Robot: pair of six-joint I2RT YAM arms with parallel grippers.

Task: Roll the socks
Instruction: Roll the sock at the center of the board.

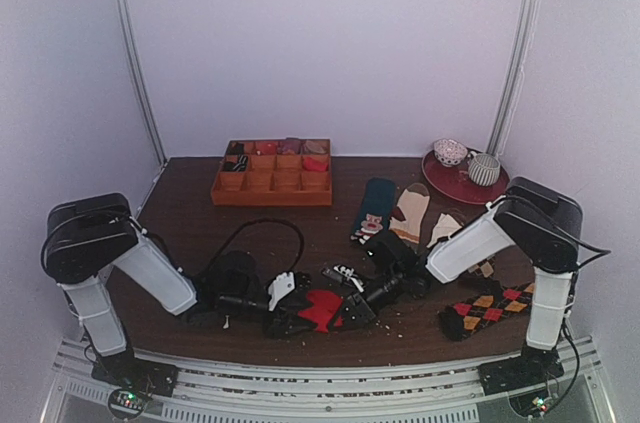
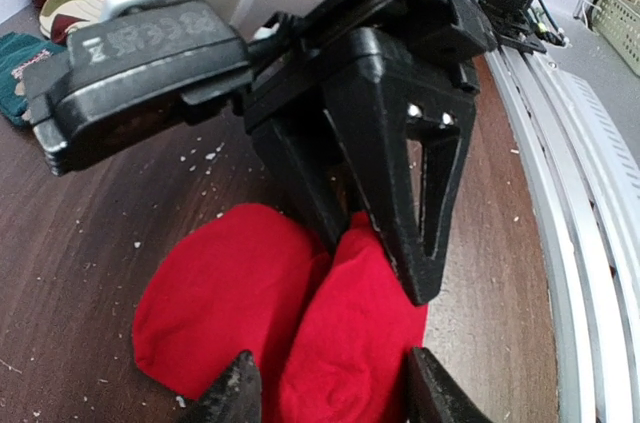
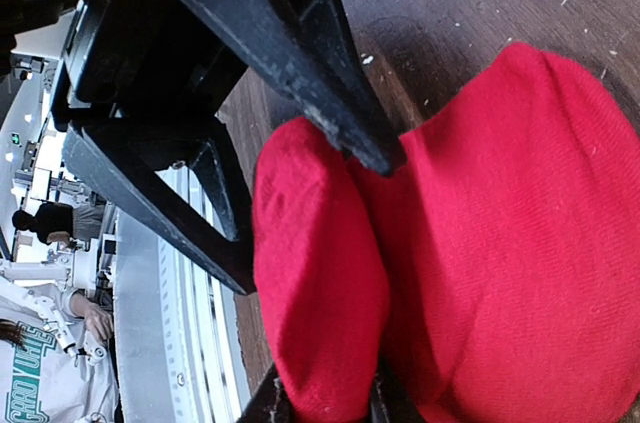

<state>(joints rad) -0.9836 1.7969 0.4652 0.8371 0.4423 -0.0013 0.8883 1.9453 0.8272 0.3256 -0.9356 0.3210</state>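
Observation:
The red socks (image 1: 321, 308) lie bunched near the front edge of the table, with a raised fold beside a flatter lobe. My right gripper (image 1: 352, 309) comes in from the right and is shut on that fold (image 3: 320, 283), which is pinched between its fingertips (image 3: 385, 405). My left gripper (image 1: 292, 317) comes in from the left. It is open, with its fingertips (image 2: 238, 391) on either side of the same fold (image 2: 350, 343). The two grippers meet nose to nose over the socks. The white marks are hidden.
An orange compartment tray (image 1: 270, 186) stands at the back. A teal sock (image 1: 375, 207) and beige socks (image 1: 411, 213) lie right of centre, and black argyle socks (image 1: 486, 309) lie at the front right. A red plate (image 1: 447, 183) holds a bowl and a cup. A black cable (image 1: 262, 226) loops behind the left arm.

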